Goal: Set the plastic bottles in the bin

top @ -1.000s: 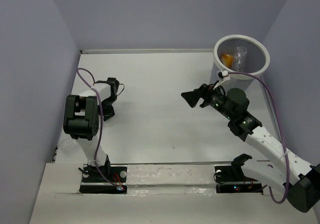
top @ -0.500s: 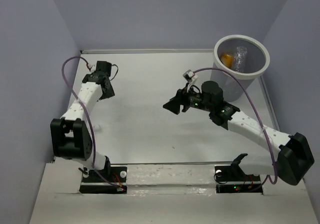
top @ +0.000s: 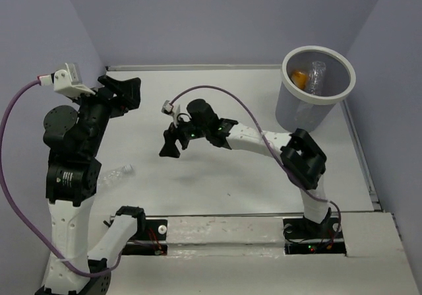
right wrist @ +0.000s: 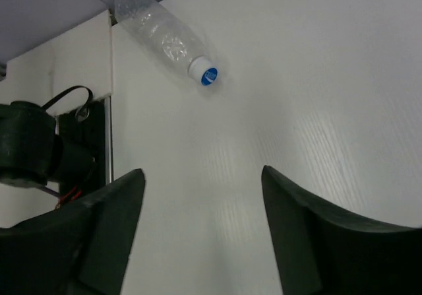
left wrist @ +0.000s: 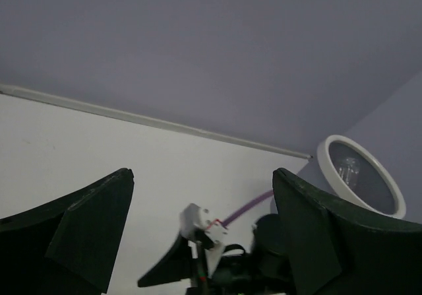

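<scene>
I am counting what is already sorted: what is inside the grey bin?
Inside the bin lie an orange bottle and a clear bottle. Its near wall and rim cover part of the floor, so more could be hidden.

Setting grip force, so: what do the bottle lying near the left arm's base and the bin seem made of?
The bottle looks like thin clear plastic, glossy: the table shows through its ribbed wall. The bin looks like matte grey plastic with a smooth white rim; painted metal can't be excluded.

A lab test cell: bare lavender walls (top: 231, 18) enclosing a white table (top: 217, 169).
</scene>
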Tool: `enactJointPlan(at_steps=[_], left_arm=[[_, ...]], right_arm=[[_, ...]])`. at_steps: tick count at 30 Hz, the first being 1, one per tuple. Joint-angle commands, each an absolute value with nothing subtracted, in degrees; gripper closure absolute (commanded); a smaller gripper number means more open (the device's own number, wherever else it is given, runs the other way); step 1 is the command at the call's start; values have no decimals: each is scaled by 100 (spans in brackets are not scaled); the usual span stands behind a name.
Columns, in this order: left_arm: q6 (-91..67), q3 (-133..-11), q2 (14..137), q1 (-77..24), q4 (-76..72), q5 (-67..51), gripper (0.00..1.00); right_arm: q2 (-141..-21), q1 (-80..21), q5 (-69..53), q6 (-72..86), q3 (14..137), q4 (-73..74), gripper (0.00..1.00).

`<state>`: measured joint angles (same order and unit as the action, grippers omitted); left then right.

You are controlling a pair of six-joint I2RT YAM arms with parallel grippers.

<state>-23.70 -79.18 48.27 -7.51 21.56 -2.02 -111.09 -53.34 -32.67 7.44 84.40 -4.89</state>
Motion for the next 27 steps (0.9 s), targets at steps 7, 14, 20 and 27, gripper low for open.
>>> enactJointPlan(at_steps=[7, 14, 20, 27], left_arm=[[-2497, -7392, 3947, -756, 1907, -1476, 2], [-2303, -7216, 3929, -756, 1925, -1670, 2], [-2355, -6918, 3736, -756, 2012, -1495, 1], [-2531, -6557, 3481, -756, 2294, -1038, 2]], right_arm=[[-14350, -5748, -3981, -756, 13268, 1432, 0], [-15749, -6020, -4166, -71, 14854, 354, 0], [-16206, -6284, -3613, -18, 14994, -509, 0], [-16549, -6337, -3568, 70, 15108, -808, 0]])
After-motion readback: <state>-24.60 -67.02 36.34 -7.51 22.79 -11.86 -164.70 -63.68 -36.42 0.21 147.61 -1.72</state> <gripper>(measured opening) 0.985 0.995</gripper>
